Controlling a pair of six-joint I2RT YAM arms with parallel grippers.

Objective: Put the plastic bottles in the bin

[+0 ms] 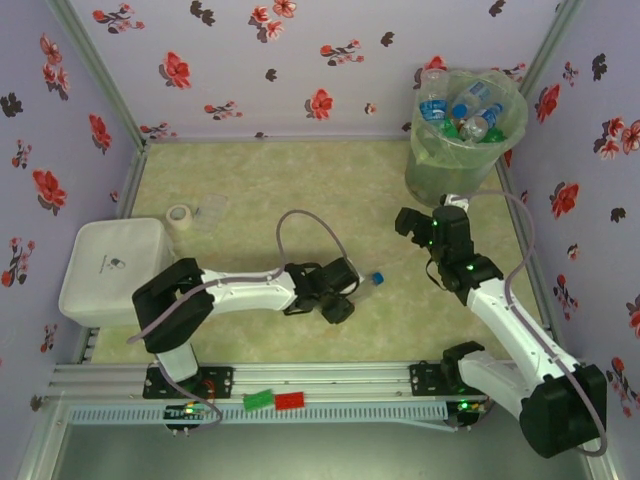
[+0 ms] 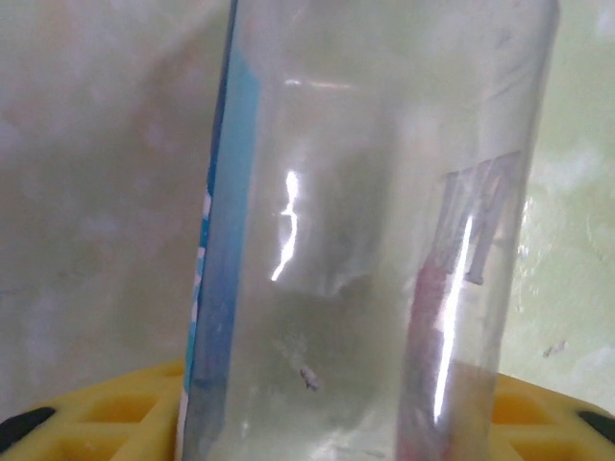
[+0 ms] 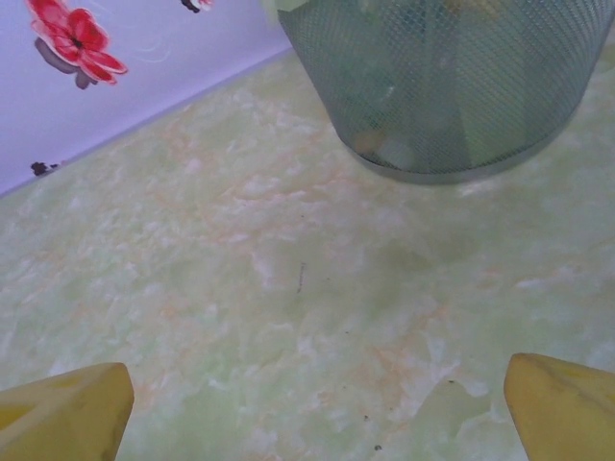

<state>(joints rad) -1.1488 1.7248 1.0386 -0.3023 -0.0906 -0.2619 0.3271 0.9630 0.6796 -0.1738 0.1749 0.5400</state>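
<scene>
The left gripper (image 1: 345, 300) is clamped on a clear bottle (image 1: 366, 286) that lies on the table (image 1: 250, 180) near the middle, its blue cap (image 1: 378, 279) pointing right. In the wrist view, the bottle's body sits close against the yellow fingers (image 2: 106, 423). The right gripper (image 1: 410, 222), jaws spread wide, hangs just before the bin (image 1: 440, 180), which stands in the far right corner with other bottles (image 1: 470, 105) inside.

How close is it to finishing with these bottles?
Mostly done: several bottles already sit in the bin. In hand: the left gripper is shut on a blue-capped bottle mid-table. Left: carry that one across and drop it in. The right gripper hangs open beside the bin.
</scene>
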